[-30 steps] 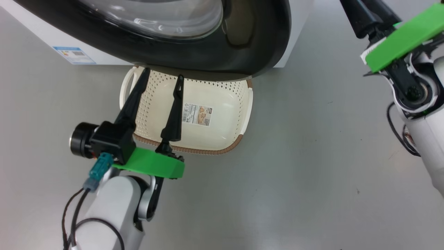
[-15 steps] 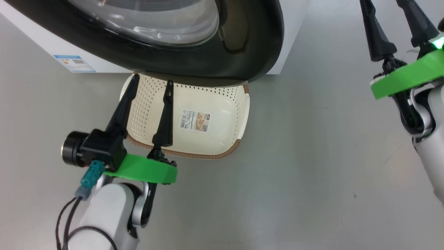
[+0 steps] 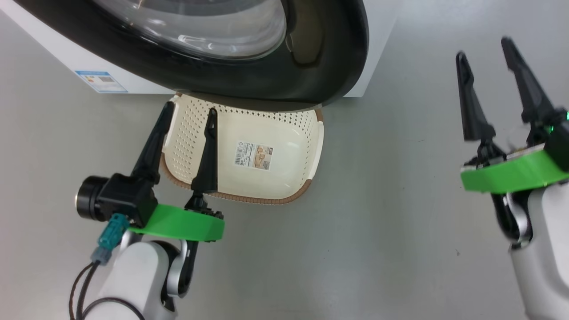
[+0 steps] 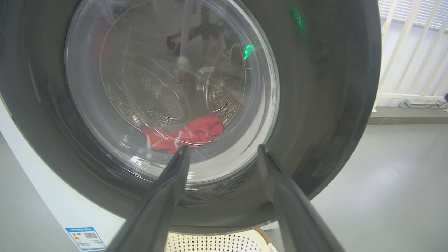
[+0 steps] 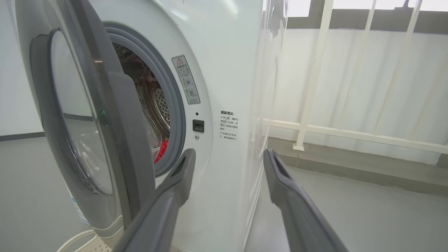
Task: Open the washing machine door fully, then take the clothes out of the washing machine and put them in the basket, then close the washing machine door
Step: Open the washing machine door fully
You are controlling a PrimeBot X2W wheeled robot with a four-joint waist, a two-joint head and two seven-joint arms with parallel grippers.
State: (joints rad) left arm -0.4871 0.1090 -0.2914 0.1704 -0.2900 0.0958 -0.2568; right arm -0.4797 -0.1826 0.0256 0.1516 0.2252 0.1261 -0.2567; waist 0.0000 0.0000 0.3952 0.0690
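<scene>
The black round washing machine door [image 3: 329, 49] stands partly open, swung out over the cream basket [image 3: 289, 133] on the floor. In the right wrist view the door [image 5: 105, 115] hangs ajar from the white washing machine [image 5: 224, 87], and a sliver of red clothes [image 5: 161, 151] shows in the gap. Through the glass in the left wrist view, the red clothes [image 4: 185, 133] lie low in the steel drum. My left gripper [image 3: 189, 111] is open above the basket's left side, holding nothing. Off to the right over bare floor, my right gripper [image 3: 484, 46] is also open and holds nothing.
A blue label sticker [image 3: 101, 81] marks the machine's lower front. Grey floor [image 3: 378, 222] spreads in front and to the right. A white railing [image 5: 350, 133] and a low ledge stand behind the machine's right side.
My right gripper has dropped lower and drawn back from the door's edge, its fingers now fully in the head view. The left gripper shifted slightly left. The camera moved a little.
</scene>
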